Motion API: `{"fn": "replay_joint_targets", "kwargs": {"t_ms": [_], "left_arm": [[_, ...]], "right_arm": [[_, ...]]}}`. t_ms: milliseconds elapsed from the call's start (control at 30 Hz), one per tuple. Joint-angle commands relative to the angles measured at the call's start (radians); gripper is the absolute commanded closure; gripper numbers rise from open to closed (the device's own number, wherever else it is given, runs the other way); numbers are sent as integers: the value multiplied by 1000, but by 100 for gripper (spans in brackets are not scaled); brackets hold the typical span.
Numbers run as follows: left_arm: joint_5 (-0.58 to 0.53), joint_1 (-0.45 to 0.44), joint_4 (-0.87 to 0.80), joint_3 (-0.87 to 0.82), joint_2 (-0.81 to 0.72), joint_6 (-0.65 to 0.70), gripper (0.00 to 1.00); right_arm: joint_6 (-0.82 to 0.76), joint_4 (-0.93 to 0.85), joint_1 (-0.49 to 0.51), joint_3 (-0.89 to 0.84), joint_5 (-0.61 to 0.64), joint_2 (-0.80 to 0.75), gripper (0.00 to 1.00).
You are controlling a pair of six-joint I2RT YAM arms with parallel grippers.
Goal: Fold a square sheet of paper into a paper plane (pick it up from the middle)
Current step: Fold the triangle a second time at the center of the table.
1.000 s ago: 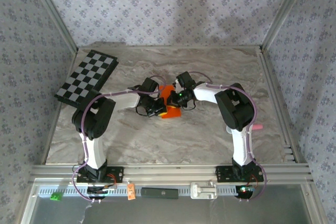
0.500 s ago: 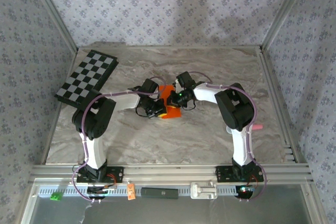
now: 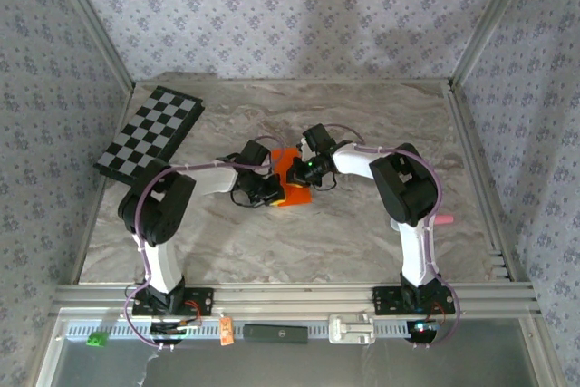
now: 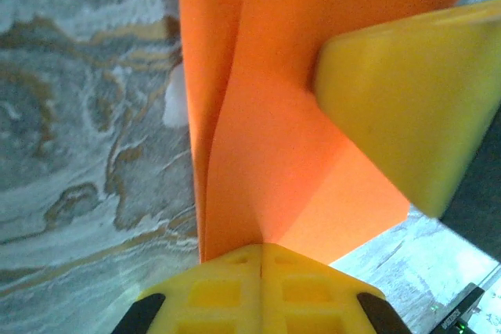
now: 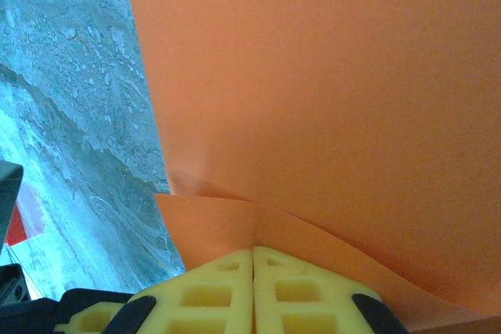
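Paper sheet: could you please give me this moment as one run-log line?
paper sheet: creased | left fingers: shut on it | right fingers: shut on it | place: middle of table

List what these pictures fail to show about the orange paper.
Paper fold shape, top view: small, mostly covered by both arms.
Paper outline, wrist views: cut off by frame edges.
Left hand and right hand fingers: cropped at the bottom edge.
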Motion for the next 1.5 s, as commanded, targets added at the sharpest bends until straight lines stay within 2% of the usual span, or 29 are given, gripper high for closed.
{"fn": "replay_joint_targets", "kwargs": {"t_ms": [0,333,633,1100,1467], "left_arm": [[2,-6,-127,-24,-24,32,98],[-20,-4,-211,-19,-59,78,98],[-44,14,-85,20,-171,40,98],[-32,19,-51,65,7,-9,100],[-94,19,-114,53,43,13,100]], "right_arm": [[4,-79,0,-10,77,64,92],[1,-79,0,-6,76,62,92],[2,-76,0,-2,73,58,92],[6,-52,0,6,43,39,92],[-28,1,-6,-30,35,-71,93]]}}
